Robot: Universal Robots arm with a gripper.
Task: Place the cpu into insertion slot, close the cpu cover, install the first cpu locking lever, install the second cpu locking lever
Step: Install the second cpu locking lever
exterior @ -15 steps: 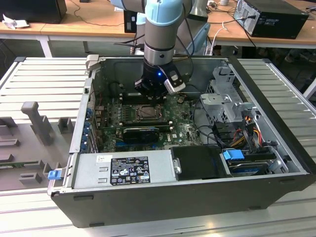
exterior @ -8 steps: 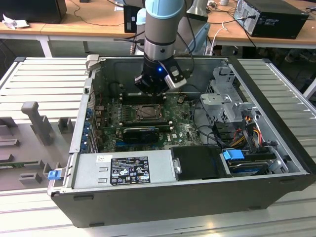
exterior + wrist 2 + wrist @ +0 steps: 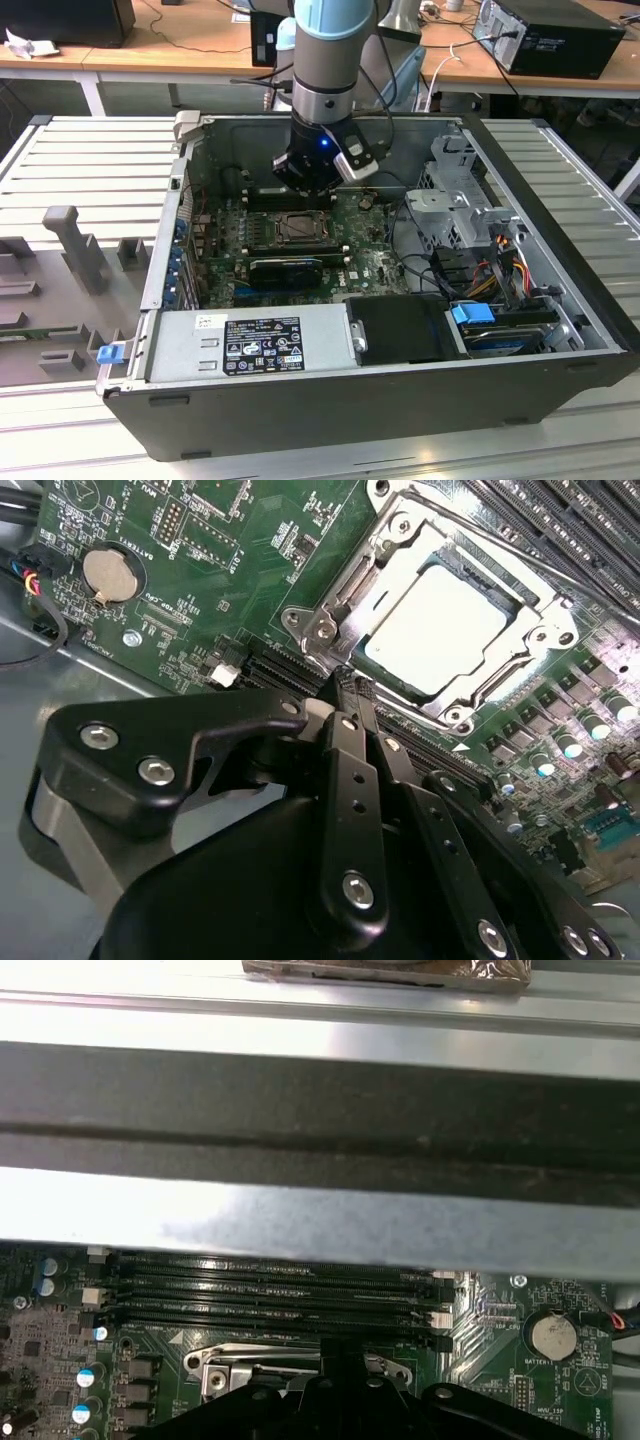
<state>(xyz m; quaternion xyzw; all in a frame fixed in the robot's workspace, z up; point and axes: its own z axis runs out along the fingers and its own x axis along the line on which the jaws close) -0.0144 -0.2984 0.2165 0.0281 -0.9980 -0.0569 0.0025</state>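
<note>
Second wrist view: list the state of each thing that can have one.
cpu: seated in the socket.
cpu cover: shut down over the chip.
gripper: fingers together, holding nothing, tip beside the socket's corner.
memory slots: empty.

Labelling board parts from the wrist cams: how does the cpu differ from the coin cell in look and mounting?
The cpu is a square, pale grey plate; the coin cell is a small silvery round disc. The cpu sits in the insertion slot, framed by the silvery cpu cover; the coin cell sits in a round black holder. Both lie flat on the green board.
</note>
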